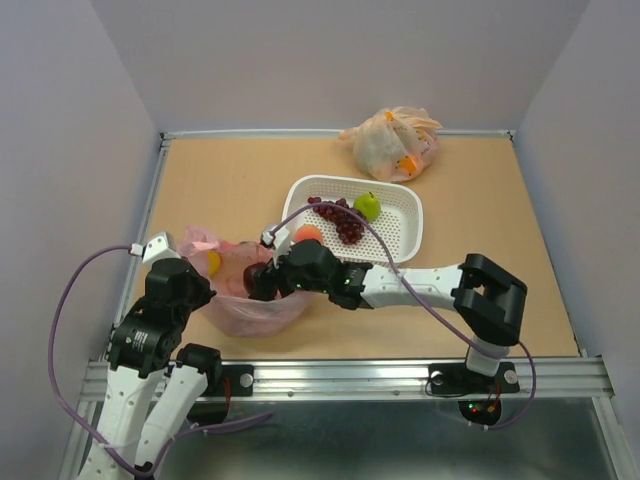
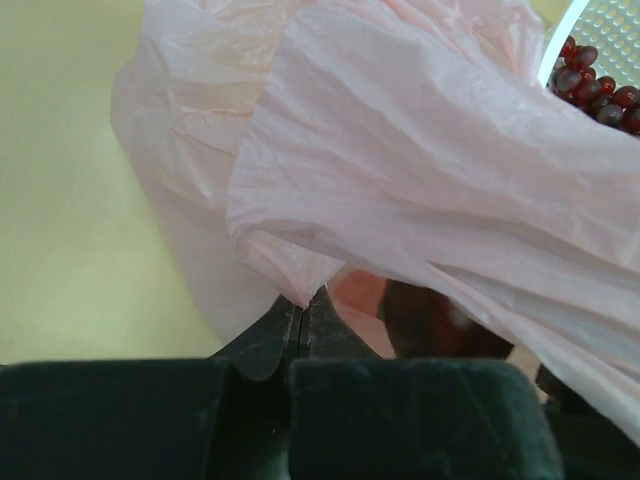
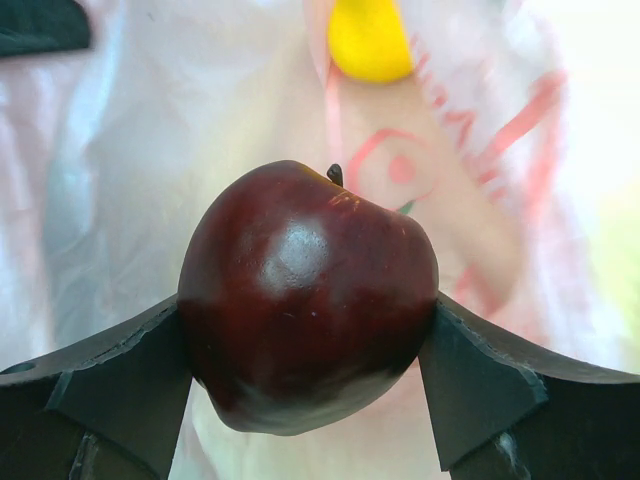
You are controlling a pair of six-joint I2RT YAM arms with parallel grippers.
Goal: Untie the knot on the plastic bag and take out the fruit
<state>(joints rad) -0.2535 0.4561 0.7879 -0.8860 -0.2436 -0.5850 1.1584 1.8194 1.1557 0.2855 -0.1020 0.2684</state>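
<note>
The pink plastic bag point(image 1: 240, 290) lies open at the near left of the table; no knot shows. My left gripper point(image 2: 302, 305) is shut on a fold of the bag's edge point(image 2: 420, 170) and holds it up. My right gripper point(image 3: 308, 350) is inside the bag's mouth, shut on a dark red apple point(image 3: 305, 295); in the top view it sits at the bag's opening point(image 1: 262, 280). A yellow lemon point(image 3: 368, 40) lies in the bag beyond the apple, also seen from above point(image 1: 213, 262). An orange-pink peach point(image 1: 308, 234) shows beside the right wrist. Grapes point(image 1: 340, 218) and a green fruit point(image 1: 367, 206) lie in the basket.
A white perforated basket point(image 1: 405, 235) stands right of the bag, mid-table. A tied orange-beige bag of fruit point(image 1: 392, 142) lies at the far edge. Grey walls close the table's back and sides.
</note>
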